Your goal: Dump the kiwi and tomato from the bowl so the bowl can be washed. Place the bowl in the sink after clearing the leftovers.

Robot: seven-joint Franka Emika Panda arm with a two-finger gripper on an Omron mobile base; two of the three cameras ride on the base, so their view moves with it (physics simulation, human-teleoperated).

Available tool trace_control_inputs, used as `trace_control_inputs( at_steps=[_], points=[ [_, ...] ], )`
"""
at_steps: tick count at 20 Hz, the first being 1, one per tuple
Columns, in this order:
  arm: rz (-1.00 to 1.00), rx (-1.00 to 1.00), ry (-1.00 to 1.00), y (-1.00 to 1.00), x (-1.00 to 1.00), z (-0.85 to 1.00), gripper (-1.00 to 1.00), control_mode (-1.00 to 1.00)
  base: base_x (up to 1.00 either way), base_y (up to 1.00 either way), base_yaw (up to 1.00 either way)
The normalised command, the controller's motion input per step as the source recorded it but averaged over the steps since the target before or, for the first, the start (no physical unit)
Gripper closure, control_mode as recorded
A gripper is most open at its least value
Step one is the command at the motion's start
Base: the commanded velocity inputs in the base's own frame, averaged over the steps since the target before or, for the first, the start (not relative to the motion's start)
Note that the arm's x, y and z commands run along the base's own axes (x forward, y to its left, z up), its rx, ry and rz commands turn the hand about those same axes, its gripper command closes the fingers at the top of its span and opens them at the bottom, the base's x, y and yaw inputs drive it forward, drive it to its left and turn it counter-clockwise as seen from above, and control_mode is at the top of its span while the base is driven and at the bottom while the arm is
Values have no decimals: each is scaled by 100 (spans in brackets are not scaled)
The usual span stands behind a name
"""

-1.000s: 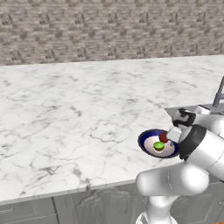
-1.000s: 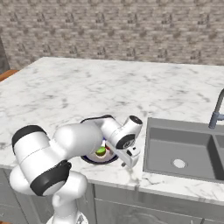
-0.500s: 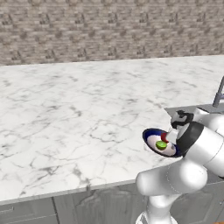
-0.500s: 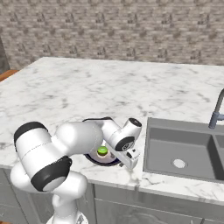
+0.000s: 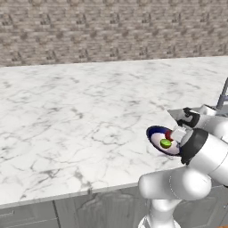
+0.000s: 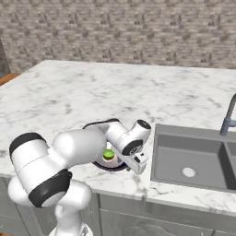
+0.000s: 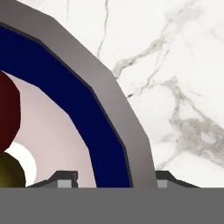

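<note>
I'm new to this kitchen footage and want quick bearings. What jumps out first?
The white arm folds low over the front edge of the marble counter, its gripper straddling the rim of a dark blue bowl. Inside the bowl sit a lime-green kiwi and a dark red tomato. Just to the right lies the grey sink with its faucet.

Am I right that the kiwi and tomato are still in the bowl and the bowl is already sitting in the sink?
Not quite. The kiwi and tomato are in the bowl, but the bowl is held tilted just above the marble counter, not in the sink. The right base view shows it beside the sink's left edge, with the end effector straddling its rim in the hand view.
</note>
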Motion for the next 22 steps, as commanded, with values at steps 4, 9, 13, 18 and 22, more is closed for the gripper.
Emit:
trace_control_inputs(
  at_steps=[4,9,13,18,22],
  points=[
    [0,0,-12,7,0,91,100,-100,0,0,0],
    [-1,2,-4,11,-4,94,100,-100,0,0,0],
    [-1,3,0,21,0,86,100,-100,0,0,0],
    [-2,0,1,6,0,11,100,-100,0,0,0],
    [0,0,0,0,0,0,100,-100,0,0,0]
  ],
)
